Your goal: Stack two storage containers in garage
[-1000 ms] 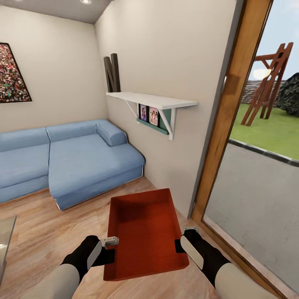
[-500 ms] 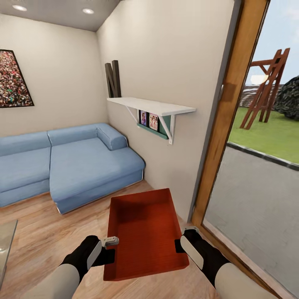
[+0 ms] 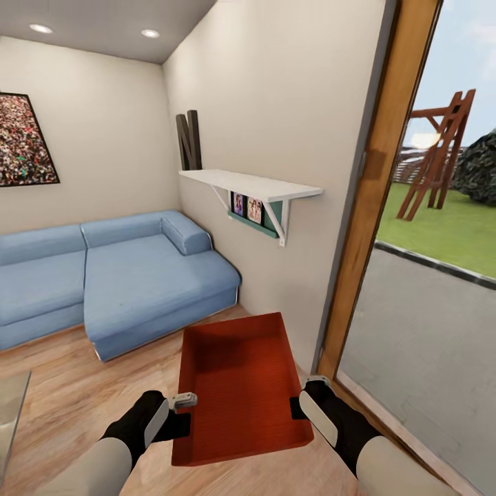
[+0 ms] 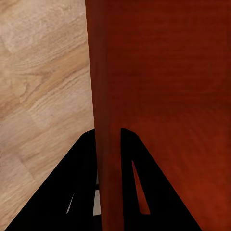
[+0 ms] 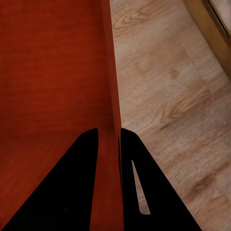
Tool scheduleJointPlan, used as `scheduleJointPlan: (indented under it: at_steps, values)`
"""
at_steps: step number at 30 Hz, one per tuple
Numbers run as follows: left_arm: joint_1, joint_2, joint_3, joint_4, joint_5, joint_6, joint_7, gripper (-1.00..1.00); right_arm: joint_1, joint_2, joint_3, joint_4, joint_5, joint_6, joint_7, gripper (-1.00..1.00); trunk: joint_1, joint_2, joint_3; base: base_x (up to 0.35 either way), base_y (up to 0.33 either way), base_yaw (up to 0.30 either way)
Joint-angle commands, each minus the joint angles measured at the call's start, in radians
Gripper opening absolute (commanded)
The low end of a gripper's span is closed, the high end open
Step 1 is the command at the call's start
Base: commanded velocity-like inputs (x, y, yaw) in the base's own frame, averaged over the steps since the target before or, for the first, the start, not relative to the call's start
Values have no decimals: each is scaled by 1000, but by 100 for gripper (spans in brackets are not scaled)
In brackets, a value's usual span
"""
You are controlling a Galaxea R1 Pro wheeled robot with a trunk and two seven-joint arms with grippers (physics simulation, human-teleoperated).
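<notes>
1. orange-red storage container (image 3: 241,386), head view: held level between both arms above the light wood plank flooring (image 3: 62,406) of the living room, just beside the wood-framed glass door (image 3: 375,207). the left gripper (image 3: 180,401) pinches the wall farther from the door, the right gripper (image 3: 303,399) the wall nearer it. a blue sofa (image 3: 117,275) sits well apart beyond the container, and a black letter n (image 3: 187,139) stands on a white shelf (image 3: 251,182).
2. left wrist view: the container's wall (image 4: 108,120) runs straight between the two dark fingers (image 4: 79,187), jaws narrowed onto it, one finger inside the bin and one outside over the planks.
3. right wrist view: the opposite wall (image 5: 111,96) is clamped the same way between this gripper's fingers (image 5: 77,183), with the door frame (image 5: 211,29) near.
4. step in hand, as judged: carrying one container out of the living room; nothing has reached the garage yet. the next move likely calls for turning the base toward the exit while both grips hold evenly, so the bin stays level.
</notes>
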Motion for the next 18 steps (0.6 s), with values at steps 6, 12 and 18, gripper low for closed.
scheduleJointPlan:
  at_steps: [6, 12, 18]
  values:
    - [-1, -1, 14, -3, -19, 6, 4, -100, 0, 0, 4, -1, -3, 7, -9, -100, 0, -1, 6, 0, 0, 0]
    - [-1, 0, 14, -3, -19, 6, 2, -100, 0, 0, 4, -1, -3, 7, -9, -100, 0, -1, 7, 0, 0, 0]
    - [-1, -1, 14, -3, -19, 6, 2, -100, 0, 0, 4, -1, -3, 7, -10, -100, 0, -1, 7, 0, 0, 0]
